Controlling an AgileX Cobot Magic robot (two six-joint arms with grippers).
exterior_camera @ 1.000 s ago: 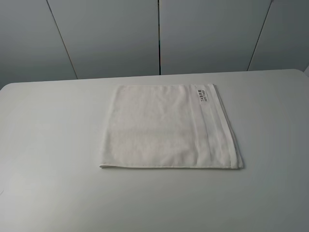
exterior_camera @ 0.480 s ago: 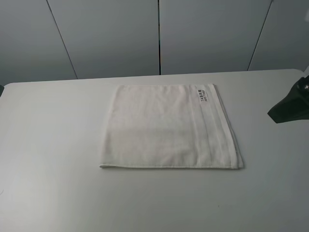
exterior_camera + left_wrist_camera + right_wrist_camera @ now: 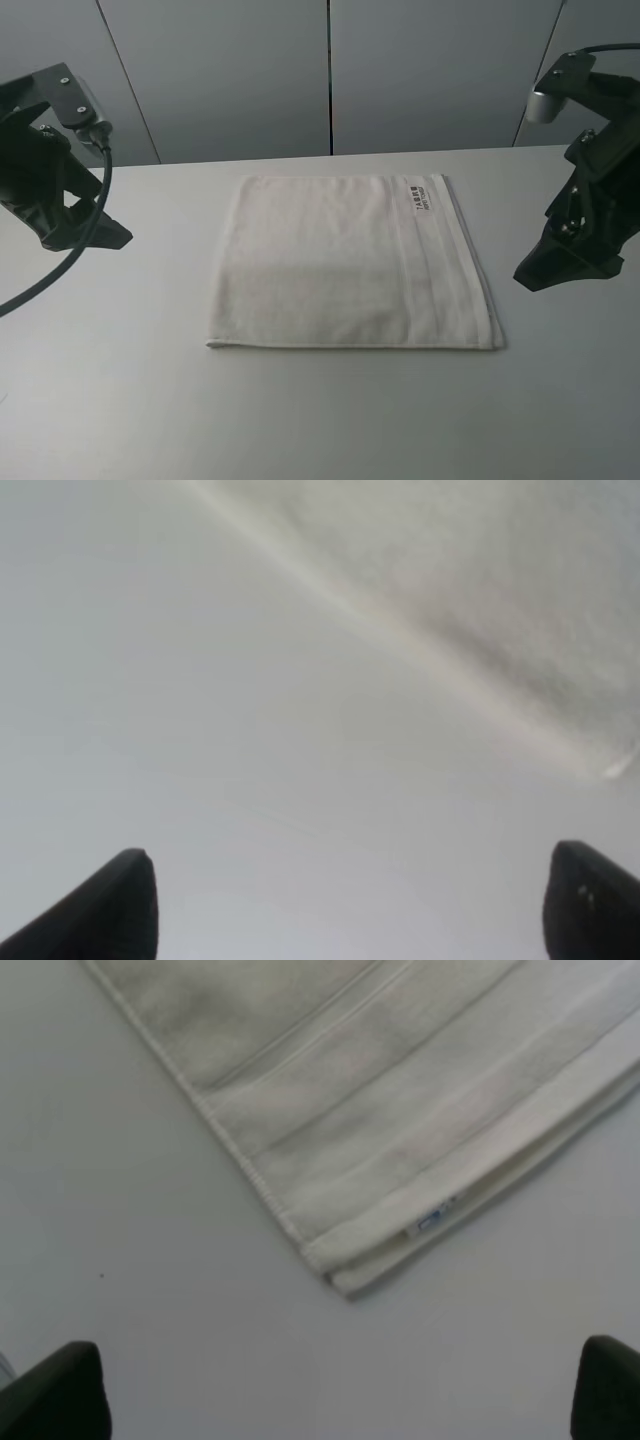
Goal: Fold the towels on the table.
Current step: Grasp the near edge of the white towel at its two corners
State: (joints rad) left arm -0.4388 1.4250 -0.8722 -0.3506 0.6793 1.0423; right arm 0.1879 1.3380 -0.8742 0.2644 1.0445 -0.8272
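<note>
White terry towel lies flat in the middle of the table, its label at the far right corner. The left hand hovers over bare table well left of the towel, and the right hand hovers just off its right edge. Both are released, jaws wide, holding nothing. To fold cleanly, each hand should probably take one corner of the same edge. The near right corner shows two layers, so pinch both together, lift evenly and lay edge on edge without dragging.

Grey wall panels — (dark seams)
</note>
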